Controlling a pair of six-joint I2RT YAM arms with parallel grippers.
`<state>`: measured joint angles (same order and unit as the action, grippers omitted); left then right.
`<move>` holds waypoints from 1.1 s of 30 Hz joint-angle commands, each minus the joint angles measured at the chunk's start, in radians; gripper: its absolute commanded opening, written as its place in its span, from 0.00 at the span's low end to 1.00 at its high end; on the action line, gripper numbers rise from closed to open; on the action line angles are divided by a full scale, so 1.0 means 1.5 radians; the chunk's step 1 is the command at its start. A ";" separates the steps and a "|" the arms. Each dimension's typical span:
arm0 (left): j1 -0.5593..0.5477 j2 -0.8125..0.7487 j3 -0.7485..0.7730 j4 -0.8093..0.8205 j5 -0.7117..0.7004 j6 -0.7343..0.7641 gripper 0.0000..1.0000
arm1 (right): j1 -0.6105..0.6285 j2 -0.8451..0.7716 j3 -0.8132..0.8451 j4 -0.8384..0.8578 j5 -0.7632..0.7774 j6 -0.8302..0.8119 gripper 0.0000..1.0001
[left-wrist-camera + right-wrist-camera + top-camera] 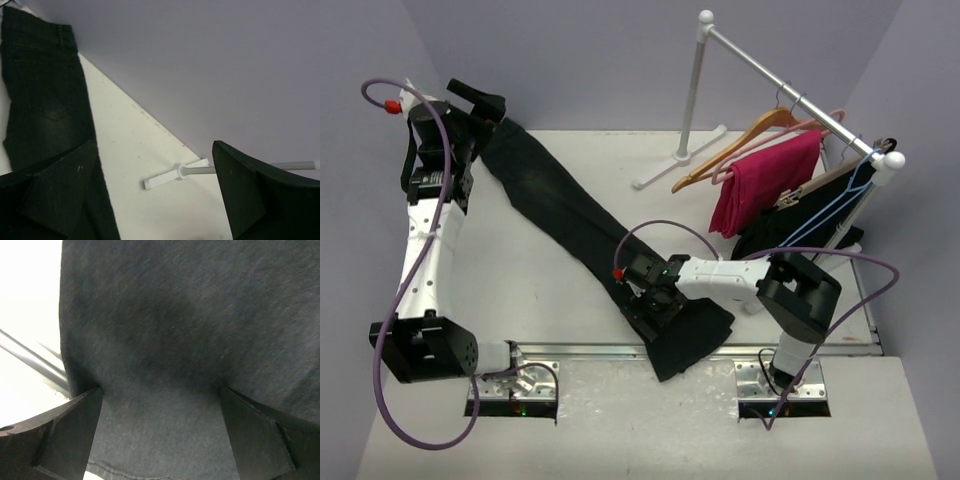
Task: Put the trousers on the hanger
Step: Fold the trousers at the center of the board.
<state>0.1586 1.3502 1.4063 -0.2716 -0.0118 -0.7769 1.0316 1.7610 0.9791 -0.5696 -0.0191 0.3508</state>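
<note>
The black trousers (560,215) lie flat and run diagonally across the table, from the far left to the near middle. My left gripper (483,102) hangs open above their waist end at the far left. In the left wrist view the waist and a back pocket of the trousers (42,90) show at the left, and the left gripper (154,146) holds nothing between its fingers. My right gripper (656,298) is low over the leg end, open, and the right gripper (161,390) straddles the dark fabric (190,330) without closing on it. The tan wooden hanger (745,140) hangs empty on the rail.
A white clothes rack (790,85) stands at the far right, with its foot (175,172) on the table. On it hang a magenta garment (765,180), a black garment (800,215) on a flat wooden hanger and a thin blue wire hanger (840,200). A metal strip (620,350) edges the table's near side.
</note>
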 commanded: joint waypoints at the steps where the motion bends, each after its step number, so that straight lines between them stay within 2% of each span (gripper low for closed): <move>1: 0.008 0.057 -0.024 -0.069 0.001 0.058 1.00 | 0.026 -0.032 -0.083 -0.087 0.026 0.008 0.99; 5: 0.010 0.098 -0.013 -0.109 -0.002 0.080 1.00 | 0.042 -0.068 -0.130 -0.112 0.016 0.020 0.99; 10: 0.013 0.170 0.041 -0.133 0.030 0.063 1.00 | 0.048 -0.097 -0.093 -0.131 0.054 0.019 0.99; 17: 0.051 0.330 0.238 -0.227 -0.012 0.028 1.00 | 0.038 -0.236 -0.085 -0.125 0.077 0.023 0.99; 20: 0.079 0.407 0.288 -0.191 0.014 0.032 1.00 | 0.031 -0.300 -0.092 -0.121 0.065 0.027 0.99; 23: 0.119 0.534 0.320 -0.069 0.172 0.040 1.00 | 0.031 -0.379 -0.110 -0.099 0.027 0.024 0.99; 25: 0.130 0.603 0.379 -0.050 0.239 0.051 1.00 | 0.031 -0.410 -0.122 -0.090 0.007 0.021 0.99; 28: 0.134 0.708 0.493 -0.055 0.254 0.110 1.00 | 0.031 -0.454 -0.148 -0.080 -0.028 0.019 0.99; 33: 0.143 0.736 0.478 -0.008 0.233 0.098 1.00 | 0.031 -0.480 -0.187 -0.078 -0.039 0.015 0.99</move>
<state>0.3735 2.4754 2.0895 -0.3757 0.2994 -0.6532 1.0809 1.0629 0.7336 -0.7052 -0.0405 0.3721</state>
